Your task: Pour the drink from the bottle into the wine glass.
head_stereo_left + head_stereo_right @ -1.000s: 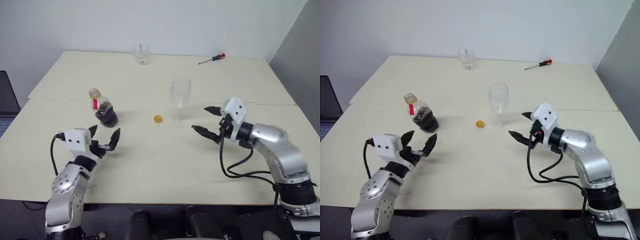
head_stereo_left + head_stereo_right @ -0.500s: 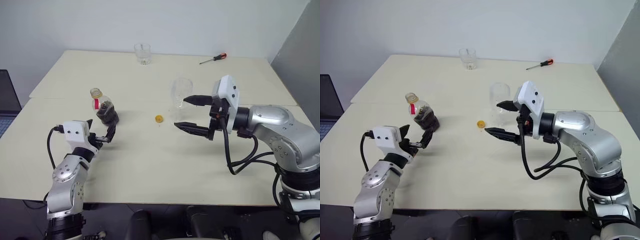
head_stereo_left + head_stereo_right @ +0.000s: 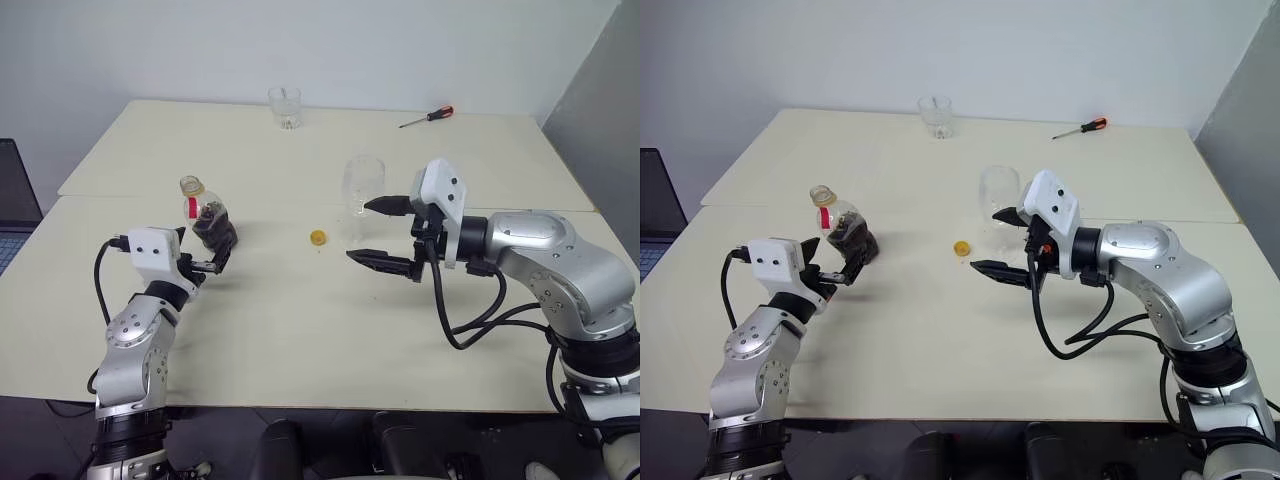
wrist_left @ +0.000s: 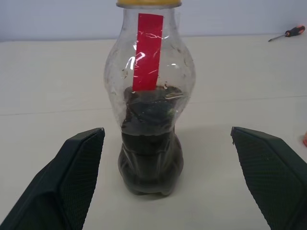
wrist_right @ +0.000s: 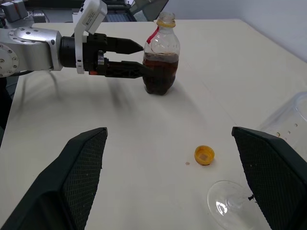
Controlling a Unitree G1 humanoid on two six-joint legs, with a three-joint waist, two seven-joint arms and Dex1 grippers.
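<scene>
Two grippers hang over the cream table (image 3: pixel 300 330), both with their black fingers spread wide and holding nothing. The left gripper (image 3: pixel 205 255) has its fingers on either side of the bottle (image 3: pixel 205 215), which stands upright on the left half of the table; from the left wrist view there is a clear gap between each finger and the plastic. The drink (image 4: pixel 151 143) fills roughly the lower half of the bottle, dark brown under a red label strip. A small yellow cap (image 3: pixel 317 238) lies loose on the table between the bottle and the wine glass (image 3: pixel 362 190). The right gripper (image 3: pixel 380 232) is just beside the glass, one finger near the bowl; whether it touches is hard to tell. A tumbler (image 3: pixel 284 107) and a screwdriver (image 3: pixel 425 118) sit along the far edge.
</scene>
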